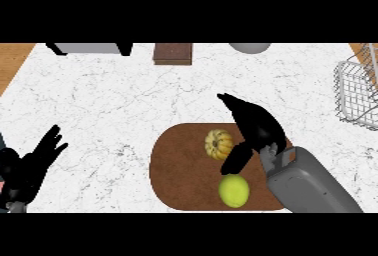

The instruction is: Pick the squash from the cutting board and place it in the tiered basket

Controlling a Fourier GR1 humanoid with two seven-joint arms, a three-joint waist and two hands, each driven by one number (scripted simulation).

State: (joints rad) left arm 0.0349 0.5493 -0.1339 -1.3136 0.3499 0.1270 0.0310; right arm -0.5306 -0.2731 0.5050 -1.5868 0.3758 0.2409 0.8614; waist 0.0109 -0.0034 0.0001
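A small ribbed yellow-orange squash [218, 144] lies on the brown oval cutting board [177, 170], near its upper middle. My right hand [255, 127] hovers just right of the squash, fingers straight and pointing up-left, thumb hanging down beside the squash; it is open and holds nothing. The wire tiered basket [357, 97] stands at the right edge of the counter, partly cut off. My left hand [33, 162] rests open at the lower left, fingers up.
A yellow-green lemon [233, 191] lies on the board below the squash. Along the back edge are a brown box [173, 53], a grey round object [249, 47] and a grey appliance [90, 48]. White marble counter lies between board and basket.
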